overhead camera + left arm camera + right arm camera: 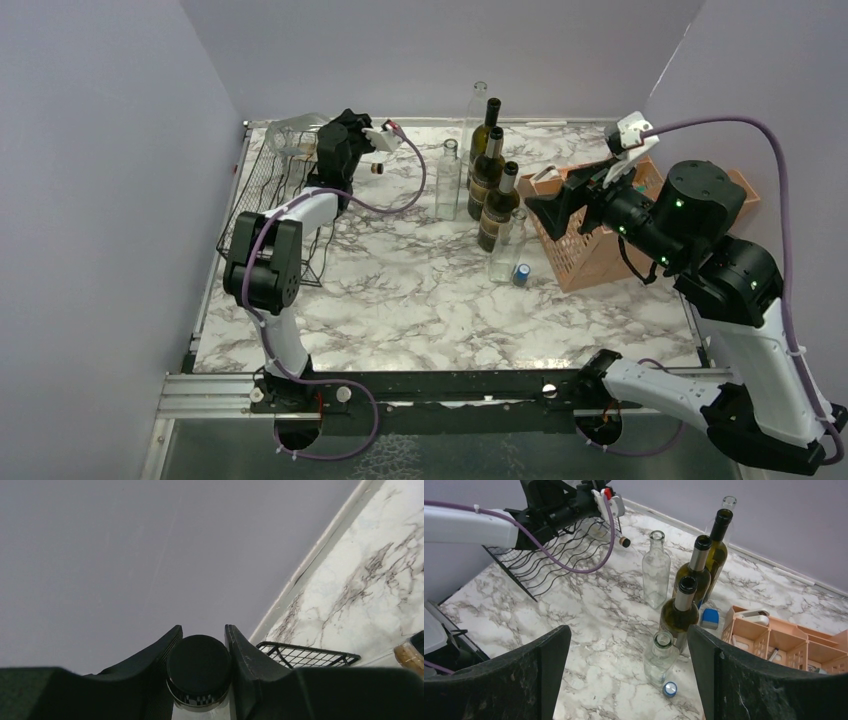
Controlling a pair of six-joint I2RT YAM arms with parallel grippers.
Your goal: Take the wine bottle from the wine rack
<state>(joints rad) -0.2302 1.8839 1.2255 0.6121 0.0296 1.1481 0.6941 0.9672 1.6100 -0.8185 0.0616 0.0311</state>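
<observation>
Open table (400, 300) in front, upright bottles (487, 175) (dark and clear) crowding back centre, wine rack (268, 185) at left

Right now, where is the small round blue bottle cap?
In the top view the blue cap lies on the marble table, right of centre, beside a clear glass bottle's base, left of the salmon-orange plastic crate.

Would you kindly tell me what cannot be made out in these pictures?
Left wrist view: the bottle below its cap, cut off by the bottom edge and flanked by the left fingers.
Top view: whether that bottle touches the wine rack; the left arm covers the contact.
Right wrist view: the crate's contents, cut off by the right edge.
</observation>
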